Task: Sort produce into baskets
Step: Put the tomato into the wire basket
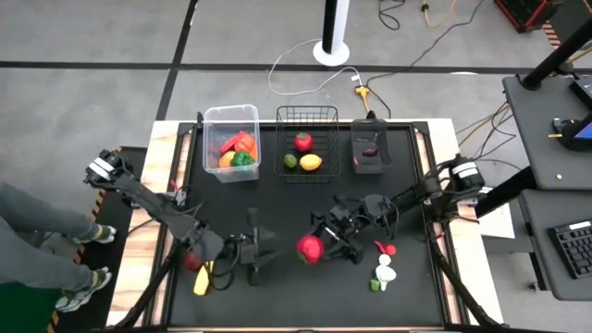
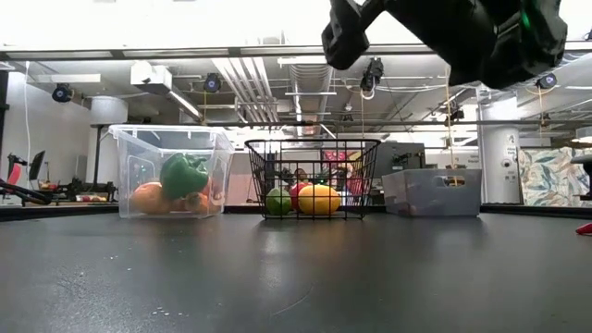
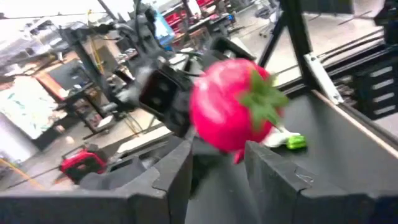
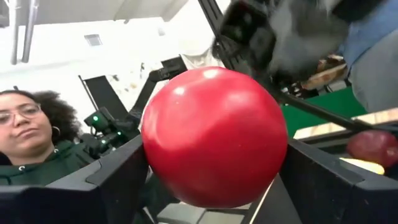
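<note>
While right gripper (image 1: 319, 248) clamps tomato (image 1: 310, 248); left gripper (image 1: 257, 250) near.

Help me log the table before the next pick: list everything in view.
clear tub: one, back left; orange, red and green produce inside
wire basket: one, black, back middle; red, green and yellow pieces inside
dark bin: one, back right; one dark red piece inside
tomato: one, red, front middle, held
chilli: one, red, front right
white pieces: two, below the chilli
green piece: one, small, beside them
yellow piece: one, front left
red piece: one, just above it
people: two, legs of one at the table's left
right gripper: fingers shut on the tomato
left gripper: fingers slightly apart, empty, facing the tomato
</note>
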